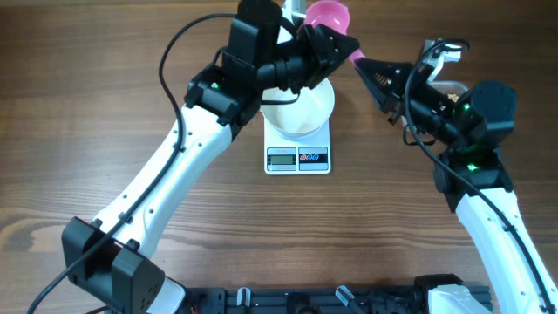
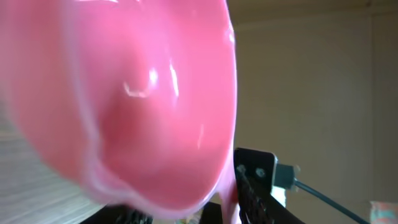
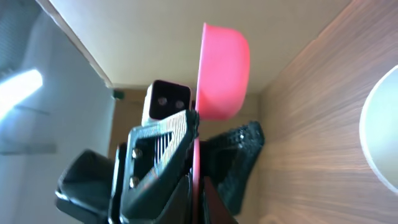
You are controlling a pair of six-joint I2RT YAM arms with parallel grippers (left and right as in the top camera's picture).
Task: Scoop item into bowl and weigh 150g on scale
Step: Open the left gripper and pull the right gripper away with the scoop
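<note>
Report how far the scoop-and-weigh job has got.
Done: round white bowl sits on the flat white scale. In hand: right gripper clamps the pink plastic scoop, which looks empty. To do: the bowl's visible part looks empty, so scooping and weighing remain.

Robotics lab bench: 2 robot arms (image 1: pixel 174 166), wood-grain table (image 1: pixel 87 105), scale (image 1: pixel 297 159), plain beige wall (image 2: pixel 311 93).
</note>
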